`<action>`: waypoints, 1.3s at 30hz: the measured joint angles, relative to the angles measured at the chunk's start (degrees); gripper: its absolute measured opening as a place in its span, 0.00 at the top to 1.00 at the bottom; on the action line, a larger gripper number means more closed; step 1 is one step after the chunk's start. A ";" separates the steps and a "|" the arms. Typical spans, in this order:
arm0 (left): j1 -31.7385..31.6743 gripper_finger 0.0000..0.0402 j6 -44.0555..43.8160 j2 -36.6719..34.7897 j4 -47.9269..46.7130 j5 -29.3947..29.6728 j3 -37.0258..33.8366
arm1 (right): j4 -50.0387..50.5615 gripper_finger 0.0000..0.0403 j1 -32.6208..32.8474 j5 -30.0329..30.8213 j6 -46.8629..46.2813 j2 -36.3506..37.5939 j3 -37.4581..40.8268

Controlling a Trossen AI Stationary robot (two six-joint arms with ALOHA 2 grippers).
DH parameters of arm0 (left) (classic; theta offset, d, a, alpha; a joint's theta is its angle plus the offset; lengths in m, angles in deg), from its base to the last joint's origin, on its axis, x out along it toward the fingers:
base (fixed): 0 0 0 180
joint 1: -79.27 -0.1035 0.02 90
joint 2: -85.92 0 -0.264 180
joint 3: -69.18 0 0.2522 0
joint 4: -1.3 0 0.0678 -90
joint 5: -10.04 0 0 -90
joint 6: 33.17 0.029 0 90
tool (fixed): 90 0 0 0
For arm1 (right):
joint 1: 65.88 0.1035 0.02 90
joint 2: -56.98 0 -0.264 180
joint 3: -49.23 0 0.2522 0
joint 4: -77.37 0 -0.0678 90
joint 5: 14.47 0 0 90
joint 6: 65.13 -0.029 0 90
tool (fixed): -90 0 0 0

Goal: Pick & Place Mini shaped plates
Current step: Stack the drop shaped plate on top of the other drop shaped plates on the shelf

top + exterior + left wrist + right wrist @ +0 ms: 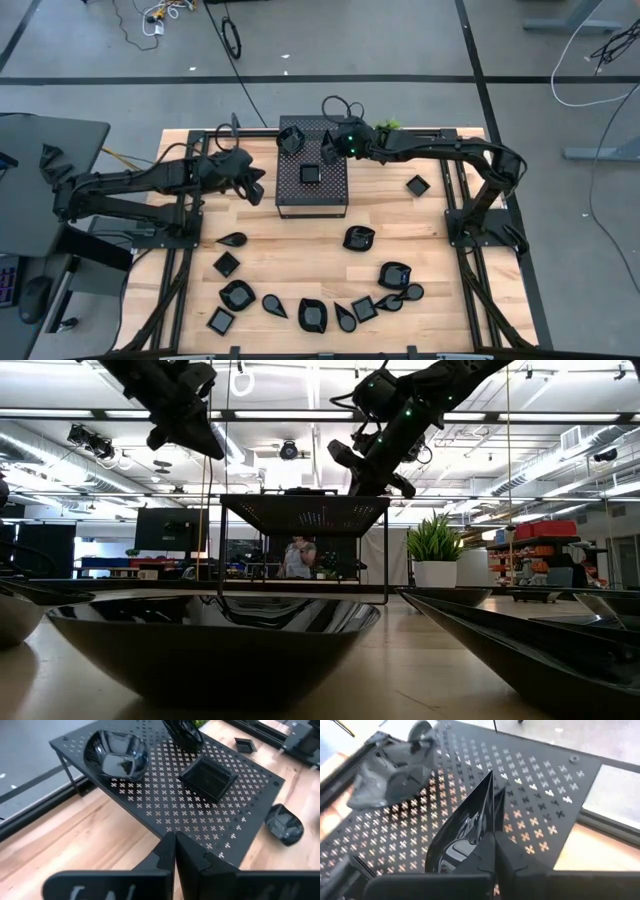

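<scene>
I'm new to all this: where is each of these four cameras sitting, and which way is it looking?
High view: overhead, looking straight down on the table; both arms, perforated box.
Low view: at table-top height, looking level across into the room; both arms come in from above.
Left wrist view: on the left arm, looking past the shut left gripper at the box top.
Right wrist view: on the right arm; the right gripper pinches a mini plate over the box.
Shared: all four show the box.

Glossy black mini shaped plates (312, 315): about 13 across the table, 2 atop the perforated box (338, 195).
</scene>
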 joint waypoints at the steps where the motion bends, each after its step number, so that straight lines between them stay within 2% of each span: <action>1: 0.00 0.96 0.04 -0.01 0.28 0.22 0.00 | -0.14 0.98 0.01 0.55 -0.01 -0.03 0.00; 18: -2.23 0.96 0.02 0.00 1.90 0.47 0.00 | 0.36 0.95 0.22 0.71 -1.11 -0.03 0.00; 28: -2.23 0.96 1.16 -0.01 1.84 -1.57 0.00 | 2.04 0.79 0.22 -0.02 -1.99 1.90 0.00; 31: -2.23 0.96 1.31 0.00 1.84 -2.01 0.00 | 2.07 0.75 0.22 -2.76 -1.69 3.52 0.00; 34: -2.23 0.96 1.37 0.00 1.84 -2.15 0.00 | 3.49 0.74 0.10 -8.30 -3.59 4.19 0.00; 37: -2.23 0.96 1.39 0.00 1.82 -2.16 0.00 | 6.52 0.77 0.07 -15.43 -4.90 4.18 0.00; 39: -2.23 0.96 1.38 -0.02 1.82 -2.16 0.00 | 7.83 0.81 0.40 -17.41 -4.49 3.92 0.00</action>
